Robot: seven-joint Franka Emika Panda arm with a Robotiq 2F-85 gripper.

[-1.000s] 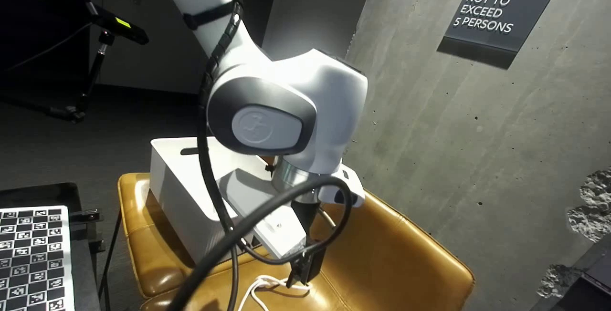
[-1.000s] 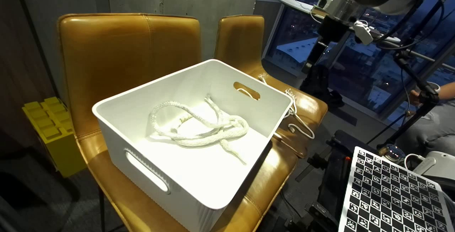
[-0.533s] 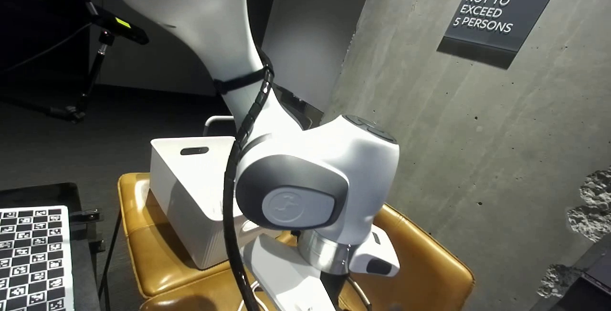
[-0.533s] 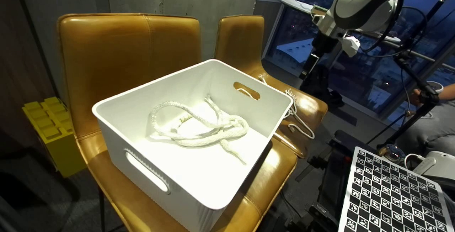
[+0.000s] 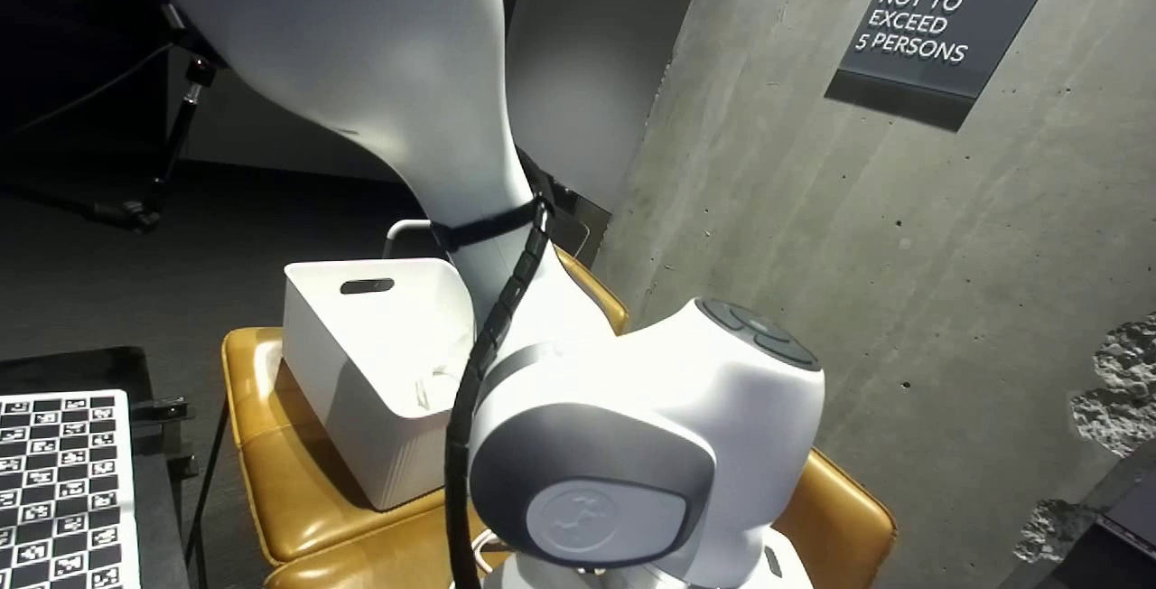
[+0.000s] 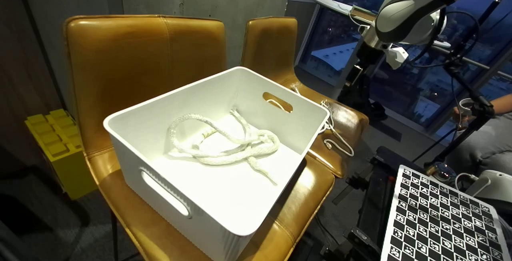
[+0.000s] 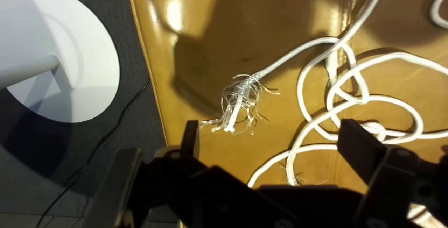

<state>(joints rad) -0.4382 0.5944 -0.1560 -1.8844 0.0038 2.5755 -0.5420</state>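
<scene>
Over the tan leather chair seat (image 7: 196, 144), my gripper (image 7: 269, 123) stands open, with nothing held between its fingers. A thin white cord (image 7: 395, 56) lies below in tangled loops, mostly toward the right finger (image 7: 360, 144) in the wrist view. Its frayed end (image 7: 246, 84) spreads loose strands near the left finger (image 7: 190, 133). In an exterior view the gripper (image 6: 352, 77) hangs above the far chair, and the cord (image 6: 340, 143) is partly hidden behind the white bin (image 6: 200, 103). Thick white rope (image 6: 224, 159) lies coiled inside that bin.
The bin stands on the adjoining chair (image 6: 148, 49). Beside the seat, a round white base with a post (image 7: 87, 56) rests on dark floor. A checkered marker board (image 6: 444, 213), a seated person (image 6: 488, 141) and a yellow box (image 6: 60, 149) are nearby. A concrete wall (image 5: 858, 237) runs behind.
In an exterior view the arm has come down and rightward, carrying the gripper out at the bottom. In another, the wrist has shifted slightly left and lower. Bin and rope are unmoved.
</scene>
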